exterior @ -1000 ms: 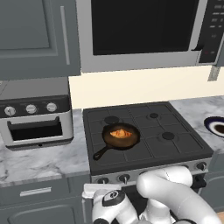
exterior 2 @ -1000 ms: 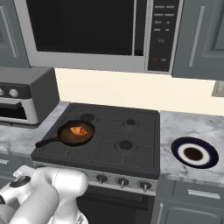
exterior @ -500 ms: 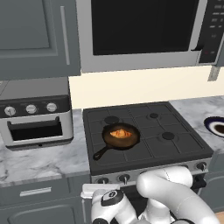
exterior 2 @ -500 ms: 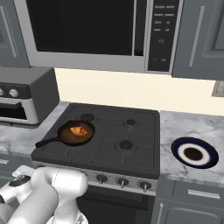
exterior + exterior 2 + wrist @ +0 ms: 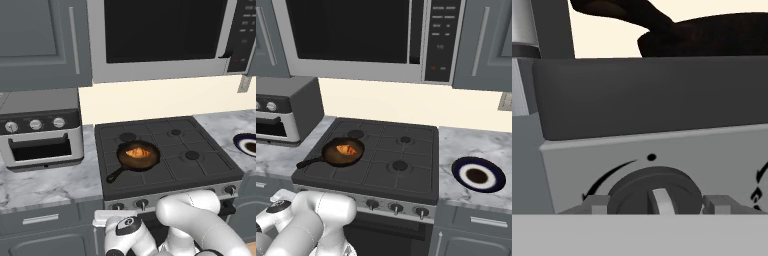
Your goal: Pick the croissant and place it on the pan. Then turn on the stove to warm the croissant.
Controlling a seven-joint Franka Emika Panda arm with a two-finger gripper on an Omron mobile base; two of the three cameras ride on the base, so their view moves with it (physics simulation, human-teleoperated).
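The croissant (image 5: 137, 152) sits inside the pan (image 5: 138, 155), and the pan rests on the front-left burner of the stove (image 5: 165, 150), its long black handle running out toward the front-left corner, so the placing half of the job looks done and it is all about the knob now. Down at the front panel, the hand view puts the leftmost knob (image 5: 654, 192) dead ahead of the gripper (image 5: 654, 204): the two finger tips (image 5: 594, 204) stand either side of the dial, one to its left and one to its right, level with its middle, and the pale pointer bar on the knob stands upright between them. The jaws are spread wider than the knob and grip nothing; whether the tips touch its rim I cannot tell. From the left base view the arm folds low in front of the stove, below the silver panel. That is the relation that counts: knob straight forward, centred in the gap, so the next move, by my reading, is a short push in, a squeeze, then a twist about the knob's own axis.
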